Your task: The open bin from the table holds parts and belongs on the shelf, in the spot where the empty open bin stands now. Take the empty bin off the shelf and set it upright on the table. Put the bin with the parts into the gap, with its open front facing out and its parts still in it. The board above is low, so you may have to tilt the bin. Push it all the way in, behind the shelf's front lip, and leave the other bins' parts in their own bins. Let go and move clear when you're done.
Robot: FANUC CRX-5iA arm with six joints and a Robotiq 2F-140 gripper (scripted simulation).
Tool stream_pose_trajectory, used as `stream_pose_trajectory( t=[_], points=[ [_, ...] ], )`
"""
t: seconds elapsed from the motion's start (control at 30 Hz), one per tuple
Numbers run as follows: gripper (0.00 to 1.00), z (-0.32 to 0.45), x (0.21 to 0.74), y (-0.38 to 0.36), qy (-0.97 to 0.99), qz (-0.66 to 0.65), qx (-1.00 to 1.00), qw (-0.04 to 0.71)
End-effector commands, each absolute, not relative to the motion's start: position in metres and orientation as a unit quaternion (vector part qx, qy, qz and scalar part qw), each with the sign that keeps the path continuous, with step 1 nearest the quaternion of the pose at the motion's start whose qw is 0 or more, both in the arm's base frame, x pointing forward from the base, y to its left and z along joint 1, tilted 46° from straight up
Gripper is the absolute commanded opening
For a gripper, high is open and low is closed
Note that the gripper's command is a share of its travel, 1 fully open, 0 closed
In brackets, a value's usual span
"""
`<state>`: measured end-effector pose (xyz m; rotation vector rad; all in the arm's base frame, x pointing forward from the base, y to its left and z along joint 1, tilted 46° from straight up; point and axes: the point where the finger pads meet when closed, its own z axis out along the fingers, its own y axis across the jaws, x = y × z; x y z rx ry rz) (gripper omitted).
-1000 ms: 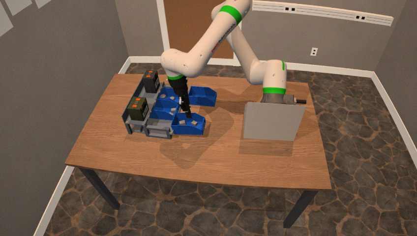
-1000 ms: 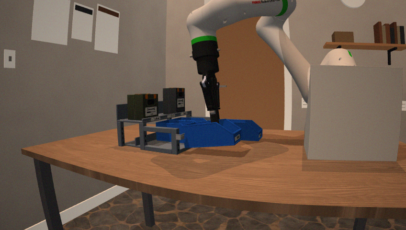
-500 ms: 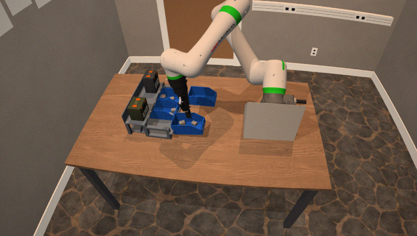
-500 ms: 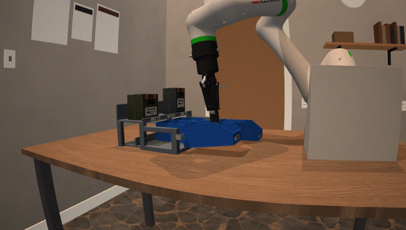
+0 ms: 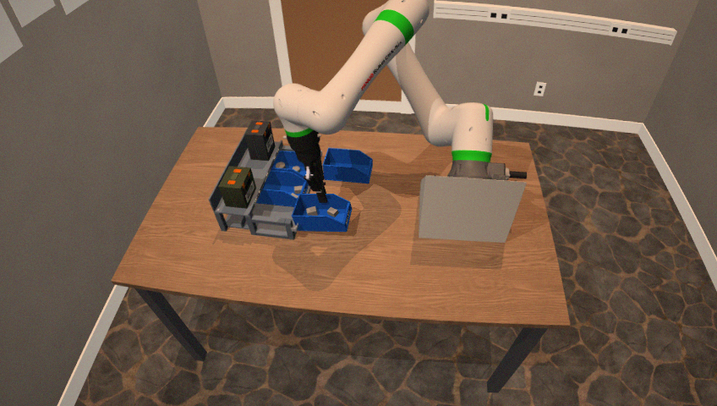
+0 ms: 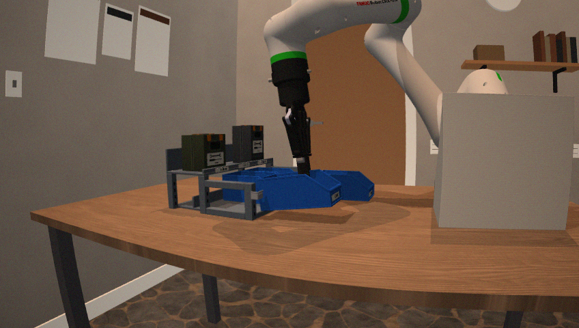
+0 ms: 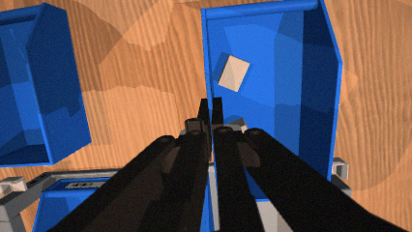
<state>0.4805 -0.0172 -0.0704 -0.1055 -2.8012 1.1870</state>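
While the top view is showing two pale parts lying inside the loaded bin, the exterior view is hiding them behind the bin's side wall. That low angle is giving something else away: the bin is hanging tilted, its open front rising above the surface, with its shadow falling beneath. Its rear end is meeting the front of the shelf, just outside the gap. The gripper is reaching down from above, and its jaws are standing almost fully together, pinching the thin side wall nearer the empty bin. The wrist view is showing that wall running between the fingertips, though the jaws are partly covering one of the parts. The empty bin is standing upright on the surface, apart from the loaded one. From the top, parts are also showing in the two shelved bins, which are blending into blue edges in the exterior view
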Motion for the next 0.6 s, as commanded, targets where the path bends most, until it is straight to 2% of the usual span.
stream_pose_trajectory(
  t=[0.0, 0.57],
  points=[
    [0.10, -0.070, 0.483, -0.016, -0.919, 0.389, -0.034, 0.048],
    [0.10, -0.070, 0.496, -0.017, -0.919, 0.389, -0.034, 0.048]
  ],
)
